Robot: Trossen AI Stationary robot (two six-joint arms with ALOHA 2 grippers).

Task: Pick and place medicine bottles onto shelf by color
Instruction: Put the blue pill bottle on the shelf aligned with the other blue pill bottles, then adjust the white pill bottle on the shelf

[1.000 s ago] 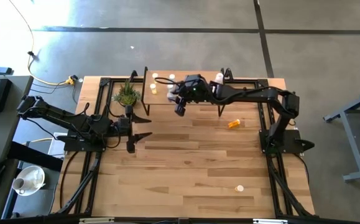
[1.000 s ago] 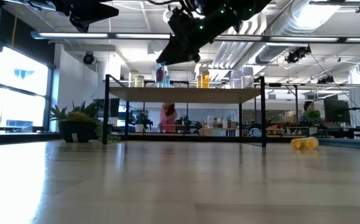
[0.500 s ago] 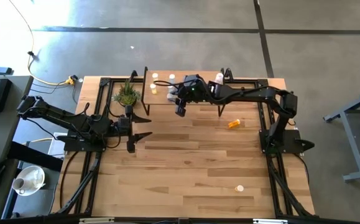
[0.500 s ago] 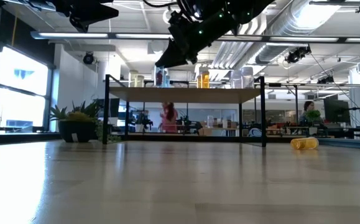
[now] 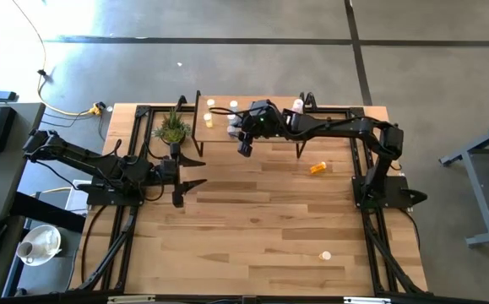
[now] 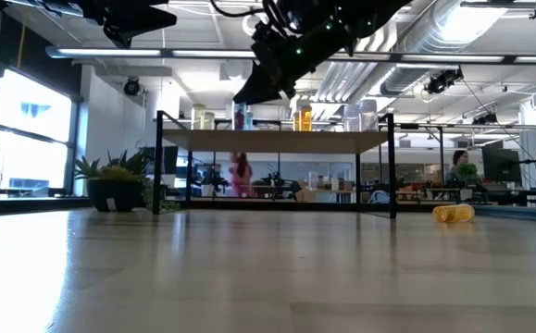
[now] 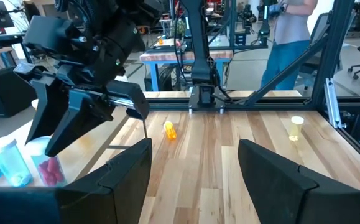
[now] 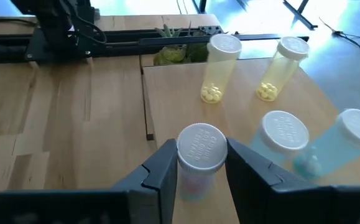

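The shelf [image 5: 219,133] stands at the table's far edge. On it are two yellow medicine bottles [image 8: 220,65] [image 8: 279,65] and two pale blue ones [image 8: 283,140] [image 8: 350,137], all upright on their bases. My right gripper [image 5: 244,143] [image 8: 199,163] hangs over the shelf's near left part, shut on a pinkish bottle [image 8: 199,149] with a white cap. An orange bottle [image 5: 317,168] lies on its side on the tabletop. A pale yellow one [image 5: 324,254] stands near the right front. My left gripper [image 5: 195,172] [image 7: 195,168] waits open at the table's left, touching nothing. My right gripper pinches the pinkish bottle between its two fingers, on opposite sides of the body just under the cap [image 8: 186,183]. The fingers slant down from the table's right. The bottle is upright. Whether its base rests on the shelf board, I cannot tell.
A small green potted plant [image 5: 172,128] stands just left of the shelf. Black frame rails [image 5: 371,228] run along the table's left and right sides. Bare wooden tabletop [image 5: 252,219] stretches from the shelf to the near edge. A person walks in the room behind [image 6: 240,176].
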